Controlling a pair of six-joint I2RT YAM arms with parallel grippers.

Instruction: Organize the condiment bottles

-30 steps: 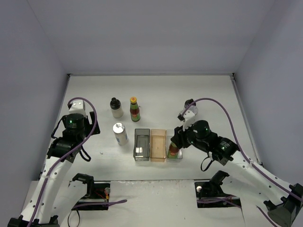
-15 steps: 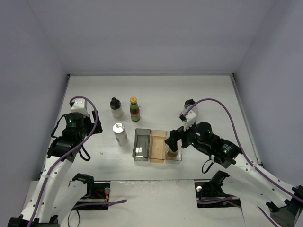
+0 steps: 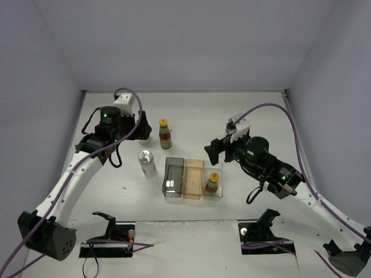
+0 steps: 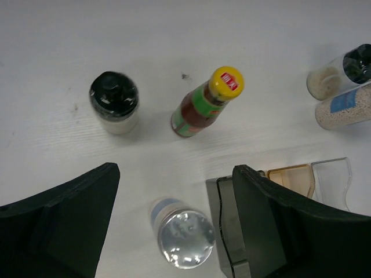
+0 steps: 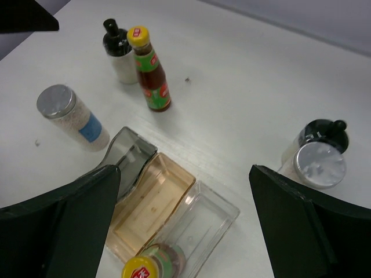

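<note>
A dark bottle (image 3: pixel 211 183) with a yellow cap stands at the near end of the clear bin (image 3: pixel 215 193); my right gripper (image 3: pixel 215 152) hangs open behind and above it, holding nothing. A second dark bottle (image 3: pixel 165 133) stands at the back of the table. A silver-capped bottle (image 3: pixel 146 163) stands left of the grey bin (image 3: pixel 173 176). My left gripper (image 3: pixel 134 130) is open high over the left group. In its wrist view a black-capped bottle (image 4: pixel 114 101) stands left of the dark bottle (image 4: pixel 206 104). A black-capped bottle (image 5: pixel 322 136) and a silver-capped bottle (image 5: pixel 319 165) stand together at the right.
The amber bin (image 3: pixel 193 178) sits between the grey and clear bins, all three touching side by side. Grey walls enclose the table on the left, back and right. Purple cables arc over both arms.
My right gripper opened, let go of the dark bottle in the clear bin and pulled up and back. My left arm swung away from the near left to the back, over the black-capped bottle.
</note>
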